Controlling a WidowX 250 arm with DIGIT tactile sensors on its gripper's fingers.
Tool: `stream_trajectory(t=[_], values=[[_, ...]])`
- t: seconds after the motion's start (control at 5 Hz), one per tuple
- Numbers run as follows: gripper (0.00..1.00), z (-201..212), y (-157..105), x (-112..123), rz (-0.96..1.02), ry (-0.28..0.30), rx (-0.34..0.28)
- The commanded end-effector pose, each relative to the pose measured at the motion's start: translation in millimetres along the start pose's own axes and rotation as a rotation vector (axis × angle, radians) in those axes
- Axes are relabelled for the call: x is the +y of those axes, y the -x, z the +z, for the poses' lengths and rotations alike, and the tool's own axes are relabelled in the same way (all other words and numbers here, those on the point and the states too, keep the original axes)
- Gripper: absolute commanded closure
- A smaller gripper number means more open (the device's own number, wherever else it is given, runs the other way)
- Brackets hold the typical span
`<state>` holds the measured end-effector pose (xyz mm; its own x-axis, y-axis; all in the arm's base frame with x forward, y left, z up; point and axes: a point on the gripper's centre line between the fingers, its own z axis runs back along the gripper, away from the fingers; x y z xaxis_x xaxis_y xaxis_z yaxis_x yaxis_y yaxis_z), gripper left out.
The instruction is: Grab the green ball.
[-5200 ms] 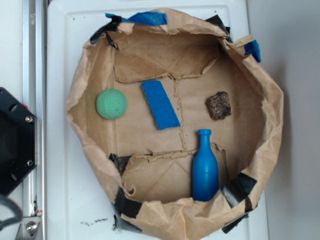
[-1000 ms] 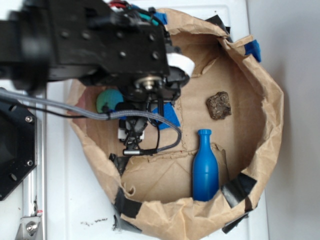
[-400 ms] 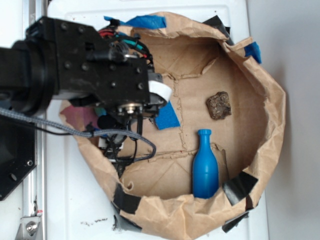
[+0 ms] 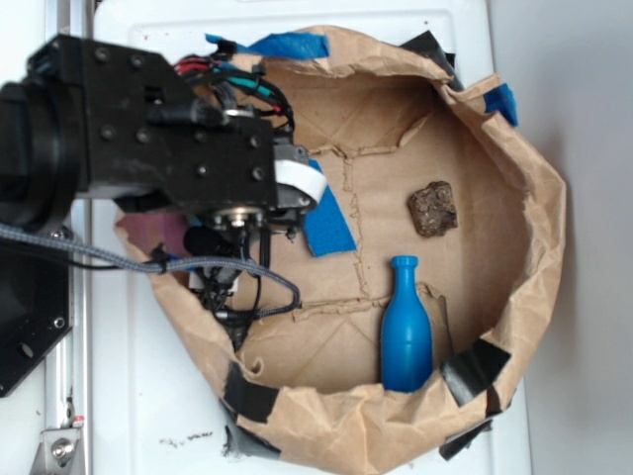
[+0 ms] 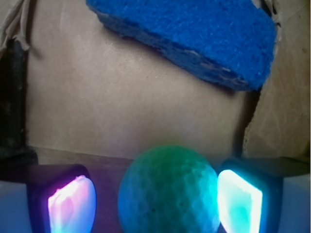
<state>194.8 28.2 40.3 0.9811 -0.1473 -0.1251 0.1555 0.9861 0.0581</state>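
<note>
Mint-green foam: green ball (image 5: 168,190) sits on brown paper floor, centred between my fingers (image 5: 73,204), which are spread, not yet touching; I judge placement suits closing. Blue sponge (image 5: 194,39) just beyond. Arm hides ball in exterior view.

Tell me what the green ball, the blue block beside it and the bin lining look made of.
Green ball: likely foam, matte, finely dimpled skin. Blue block: sponge-like, coarse porous surface with a rough edge. Bin lining: creased brown paper, patched with black and blue tape.
</note>
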Motion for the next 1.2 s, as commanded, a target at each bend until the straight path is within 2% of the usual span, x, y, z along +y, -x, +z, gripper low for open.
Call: stream_trajectory(t=[0.0, 0.2, 0.6, 0.8, 1.0], values=[[0.44, -22, -11, 12, 0.069, -0.051, 0.029], [1.0, -21, -12, 12, 0.077, -0.047, 0.028], [1.0, -17, -9, 12, 0.077, -0.042, 0.024], [1.0, 10, -8, 11, 0.086, 0.004, -0.027], [1.0, 52, -8, 5, 0.104, 0.042, -0.121]])
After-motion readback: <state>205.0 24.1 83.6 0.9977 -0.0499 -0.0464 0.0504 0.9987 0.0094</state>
